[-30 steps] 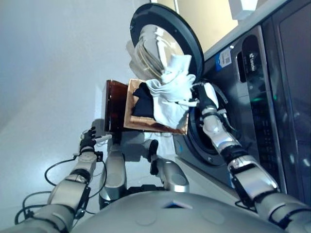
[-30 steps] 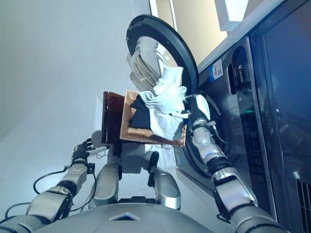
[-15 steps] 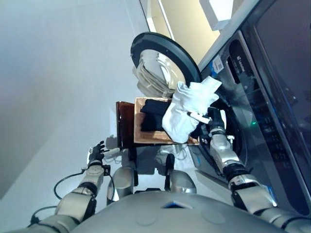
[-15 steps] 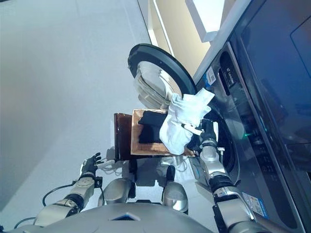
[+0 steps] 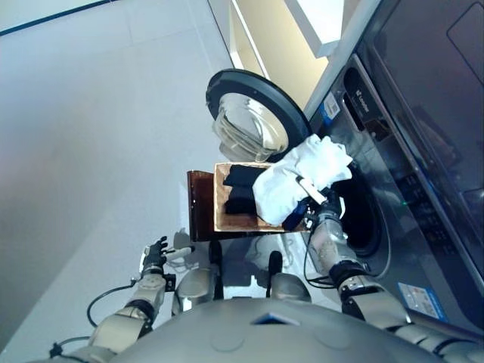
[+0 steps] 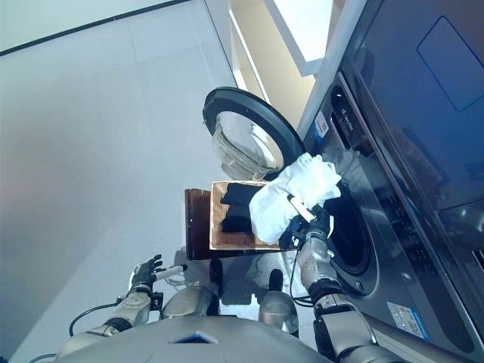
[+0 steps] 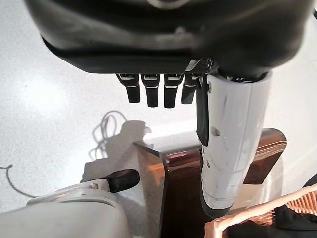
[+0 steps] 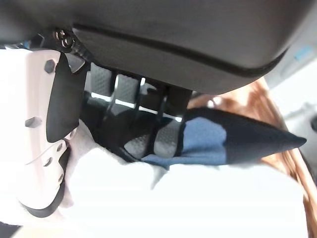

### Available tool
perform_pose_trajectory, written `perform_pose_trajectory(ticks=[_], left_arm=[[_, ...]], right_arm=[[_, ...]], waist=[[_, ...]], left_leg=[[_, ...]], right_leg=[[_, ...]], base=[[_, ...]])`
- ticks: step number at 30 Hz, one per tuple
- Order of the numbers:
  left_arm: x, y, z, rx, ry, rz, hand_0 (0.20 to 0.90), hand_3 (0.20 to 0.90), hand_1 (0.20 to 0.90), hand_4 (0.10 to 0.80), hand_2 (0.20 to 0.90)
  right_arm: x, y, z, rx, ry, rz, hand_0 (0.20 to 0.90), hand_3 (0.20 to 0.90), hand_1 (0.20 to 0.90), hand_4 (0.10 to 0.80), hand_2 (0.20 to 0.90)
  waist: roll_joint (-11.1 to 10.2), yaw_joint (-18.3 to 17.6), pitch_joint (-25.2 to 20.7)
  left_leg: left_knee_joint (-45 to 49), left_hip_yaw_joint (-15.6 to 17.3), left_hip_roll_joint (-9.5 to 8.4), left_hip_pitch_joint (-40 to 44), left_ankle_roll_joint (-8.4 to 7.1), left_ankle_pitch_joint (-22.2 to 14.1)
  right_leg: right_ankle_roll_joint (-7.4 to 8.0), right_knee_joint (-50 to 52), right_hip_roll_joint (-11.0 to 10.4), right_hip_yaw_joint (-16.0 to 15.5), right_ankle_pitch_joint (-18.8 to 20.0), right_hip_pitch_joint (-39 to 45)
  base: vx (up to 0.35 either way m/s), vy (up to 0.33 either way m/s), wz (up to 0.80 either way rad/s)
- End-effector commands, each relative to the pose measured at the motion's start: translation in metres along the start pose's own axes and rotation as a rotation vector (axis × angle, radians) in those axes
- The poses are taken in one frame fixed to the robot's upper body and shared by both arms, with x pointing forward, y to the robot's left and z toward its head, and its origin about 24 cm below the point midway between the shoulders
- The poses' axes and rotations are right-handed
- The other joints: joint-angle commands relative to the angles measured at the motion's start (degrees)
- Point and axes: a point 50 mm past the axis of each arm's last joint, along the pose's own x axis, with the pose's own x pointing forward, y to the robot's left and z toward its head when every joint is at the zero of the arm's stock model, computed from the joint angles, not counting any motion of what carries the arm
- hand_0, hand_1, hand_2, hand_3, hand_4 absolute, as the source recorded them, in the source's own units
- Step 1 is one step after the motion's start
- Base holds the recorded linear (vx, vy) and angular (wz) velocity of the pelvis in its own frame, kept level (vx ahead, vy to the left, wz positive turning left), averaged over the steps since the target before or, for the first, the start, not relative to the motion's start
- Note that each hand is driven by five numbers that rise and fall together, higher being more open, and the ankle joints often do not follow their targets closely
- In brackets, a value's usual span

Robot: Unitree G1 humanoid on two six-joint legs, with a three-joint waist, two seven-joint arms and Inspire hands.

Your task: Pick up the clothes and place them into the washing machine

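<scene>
Two robot hands in view. Right robot hand (image 5: 316,214), fingers and white-covered thumb curled round a bundle of white clothes (image 5: 299,178) with a scrap of blue and dark cloth (image 8: 208,144) caught beneath; grip high on the bundle, presumably to keep trailing ends off the basket rim. Bundle raised above the right end of the wicker basket (image 5: 227,221), just beside the dark drum opening (image 5: 361,215) of the washing machine (image 6: 393,144), not yet inside. Left robot hand (image 5: 156,253) low at the left, over the floor (image 5: 91,136), fingers straight and relaxed, nothing held, well apart from the work. Dark clothes (image 5: 240,189) left in the basket, resting on a brown stand (image 5: 199,212). Round door (image 5: 253,121) swung fully open to the far left of the drum, glass bowl facing out, thus clear of the path. Hardly any room between bundle and drum mouth; nearest edges the drum rim on the right and the basket rim below. Likely next move: short carry rightward past the rim, then release.
</scene>
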Motion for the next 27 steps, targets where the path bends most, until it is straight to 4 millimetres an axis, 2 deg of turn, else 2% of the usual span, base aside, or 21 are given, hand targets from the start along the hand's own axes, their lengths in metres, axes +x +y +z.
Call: perform_pose_trajectory(ticks=[1, 3, 6, 8, 11, 16, 20, 25, 26, 27], left_arm=[[0.005, -0.006, 0.032, -0.01, -0.104, 0.0, 0.9, 0.9, 0.9, 0.8, 0.9], [0.005, -0.009, 0.037, -0.029, -0.124, -0.006, 0.9, 0.9, 0.9, 0.8, 0.9], [0.007, -0.011, 0.054, -0.047, -0.165, 0.0, 0.9, 0.9, 0.9, 0.8, 0.9], [0.008, -0.011, 0.058, -0.057, -0.178, 0.006, 0.9, 0.9, 0.9, 0.8, 0.9], [0.009, -0.01, 0.075, -0.079, -0.225, 0.02, 0.9, 0.9, 0.9, 0.8, 0.9], [0.009, -0.014, 0.089, -0.111, -0.264, 0.009, 0.9, 0.9, 0.9, 0.8, 0.9], [0.008, -0.019, 0.091, -0.121, -0.273, -0.012, 0.9, 0.9, 0.9, 0.8, 0.9], [0.006, -0.025, 0.093, -0.134, -0.281, -0.035, 0.9, 0.9, 0.9, 0.8, 0.9], [0.006, -0.025, 0.093, -0.134, -0.281, -0.035, 0.9, 0.9, 0.9, 0.8, 0.9], [0.006, -0.026, 0.093, -0.139, -0.284, -0.044, 0.9, 0.9, 0.9, 0.8, 0.9]], right_arm=[[0.009, 0.042, 0.077, 0.28, -0.279, 0.093, 0.2, 0.2, 0.2, 0.3, 0.2], [0.011, 0.044, 0.086, 0.317, -0.287, 0.078, 0.2, 0.2, 0.2, 0.3, 0.2], [0.012, 0.058, 0.103, 0.379, -0.314, 0.084, 0.2, 0.2, 0.2, 0.3, 0.2], [0.012, 0.063, 0.108, 0.4, -0.325, 0.087, 0.2, 0.2, 0.2, 0.3, 0.2], [0.01, 0.07, 0.129, 0.52, -0.378, 0.081, 0.2, 0.2, 0.2, 0.3, 0.2], [0.01, 0.065, 0.162, 0.693, -0.45, 0.029, 0.2, 0.2, 0.2, 0.3, 0.2], [0.01, 0.062, 0.182, 0.757, -0.491, 0.008, 0.2, 0.2, 0.2, 0.3, 0.2], [0.007, 0.056, 0.217, 0.846, -0.561, -0.023, 0.2, 0.2, 0.2, 0.3, 0.2], [0.007, 0.056, 0.217, 0.846, -0.562, -0.023, 0.2, 0.2, 0.2, 0.3, 0.2], [0.006, 0.051, 0.228, 0.86, -0.581, -0.042, 0.2, 0.2, 0.2, 0.3, 0.2]], waist=[[2.5, 1.3, 1.6], [3.9, 1.4, 2.8], [5.6, 1.4, 5.4], [6.0, 1.5, 6.1], [6.6, 1.5, 7.5], [7.8, 1.3, 8.0], [8.8, 1.4, 8.2], [10.6, 1.7, 8.5], [10.6, 1.7, 8.5], [11.4, 1.8, 8.6]], left_leg=[[3.4, 0.5, -1.59, 0.5, -3.32, -6.3], [5.5, 0.8, -1.86, -1.5, -3.29, -7.0], [9.3, 1.7, -1.97, -5.3, -3.22, -7.9], [10.1, 2.1, -1.79, -6.6, -3.26, -8.1], [12.9, 2.8, -1.57, -10.1, -3.33, -8.7], [15.6, 2.9, -1.37, -13.6, -3.23, -9.7], [16.3, 3.1, -1.2, -14.8, -3.19, -10.3], [15.7, 3.3, -1.32, -16.0, -3.23, -9.9], [15.7, 3.4, -1.32, -16.0, -3.23, -9.9], [15.2, 3.4, -1.41, -16.4, -3.3, -9.6]], right_leg=[[0.79, 5.5, -2.5, 2.9, 0.0, -5.3], [0.71, 6.5, -2.8, 3.4, -0.2, -7.1], [0.41, 9.8, -2.5, 4.5, -0.6, -11.6], [0.38, 11.2, -2.2, 4.9, -0.9, -13.4], [0.22, 15.3, -1.2, 5.5, -2.1, -18.0], [-0.01, 18.4, -0.9, 5.8, -3.4, -22.2], [-0.22, 19.6, -0.3, 6.2, -4.3, -23.9], [-0.58, 19.9, 0.4, 6.7, -4.7, -26.0], [-0.58, 19.9, 0.4, 6.7, -4.7, -26.0], [-0.72, 19.9, 0.7, 7.1, -4.8, -26.6]], base=[[-0.035, 0.041, -0.1], [-0.101, 0.081, -0.11], [-0.152, 0.074, -0.1], [-0.109, 0.032, -0.23], [-0.079, -0.002, -0.12], [-0.013, -0.001, -0.05], [-0.003, -0.007, -0.04], [0.0, -0.001, -0.01], [0.002, -0.004, -0.04], [-0.001, 0.004, -0.08]])
